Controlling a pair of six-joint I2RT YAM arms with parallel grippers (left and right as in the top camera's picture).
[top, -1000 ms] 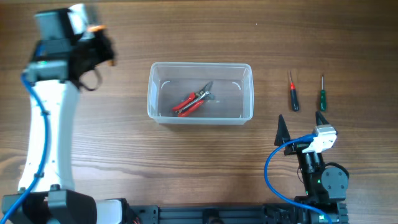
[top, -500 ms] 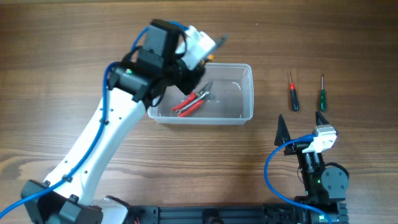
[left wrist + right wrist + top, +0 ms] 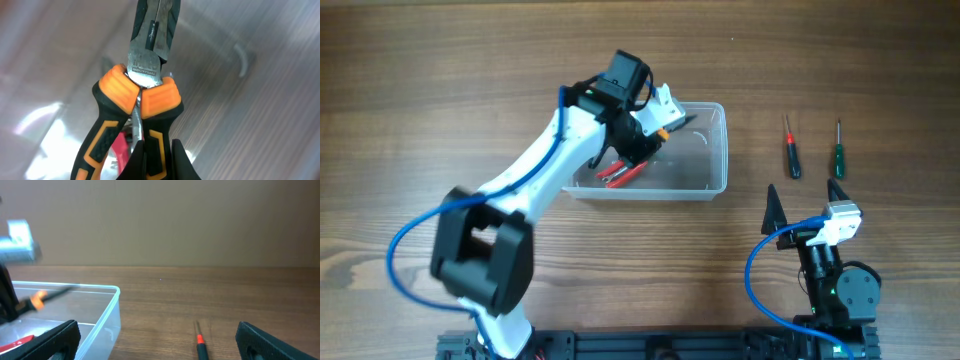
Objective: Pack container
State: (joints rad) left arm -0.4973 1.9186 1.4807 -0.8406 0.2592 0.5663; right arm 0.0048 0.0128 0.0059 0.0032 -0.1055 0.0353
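The clear plastic container [image 3: 715, 150] sits mid-table; it also shows in the right wrist view [image 3: 107, 315]. Red-handled pliers [image 3: 620, 172] lie inside it. My left gripper [image 3: 655, 125] is over the container's middle, shut on orange-and-black pliers [image 3: 137, 100], which point sideways over the tub. In the left wrist view my fingers [image 3: 157, 162] clamp one handle. My right gripper [image 3: 807, 195] is open and empty near the front right, its fingers wide apart in the right wrist view [image 3: 157, 342].
A red-handled screwdriver [image 3: 791, 150] and a green-handled screwdriver [image 3: 838, 152] lie side by side on the wooden table right of the container. The red one shows in the right wrist view [image 3: 200, 342].
My left arm has swung from the far left to over the container, carrying the orange-and-black pliers, and has lowered them towards the tub. The right arm has not moved.
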